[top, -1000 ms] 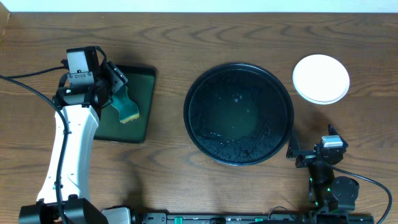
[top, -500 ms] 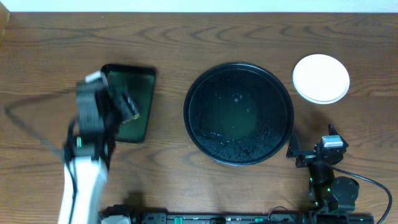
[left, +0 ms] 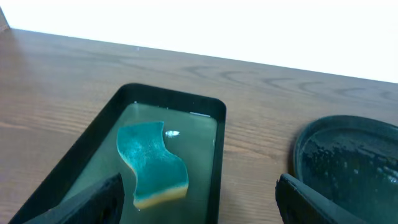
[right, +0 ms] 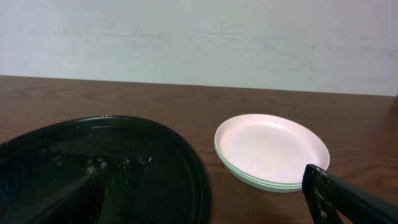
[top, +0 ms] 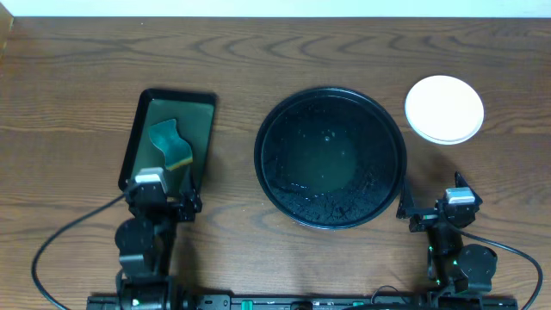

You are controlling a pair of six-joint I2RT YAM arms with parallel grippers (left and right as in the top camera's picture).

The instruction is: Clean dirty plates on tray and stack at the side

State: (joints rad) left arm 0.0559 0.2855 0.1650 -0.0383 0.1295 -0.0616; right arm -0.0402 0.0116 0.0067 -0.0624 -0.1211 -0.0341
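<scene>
The round black tray (top: pixel 331 158) sits mid-table, wet and speckled, with no plate on it; it also shows in the left wrist view (left: pixel 348 162) and the right wrist view (right: pixel 93 168). The plates (top: pixel 444 108) stand stacked at the far right, white on top, mint rims beneath (right: pixel 272 149). My left gripper (top: pixel 164 200) is open and empty at the near end of the green tray; its fingers frame the left wrist view (left: pixel 199 199). My right gripper (top: pixel 435 215) is open and empty near the table's front edge, right of the black tray (right: pixel 205 199).
A rectangular black-rimmed green tray (top: pixel 205 129) lies at the left, holding water and a teal-and-yellow sponge (top: pixel 170 145), also in the left wrist view (left: pixel 152 162). Both arm bases sit at the front edge.
My left arm has pulled back from over the sponge to the tray's near end, leaving the sponge lying in the green tray. The right arm has not moved.
</scene>
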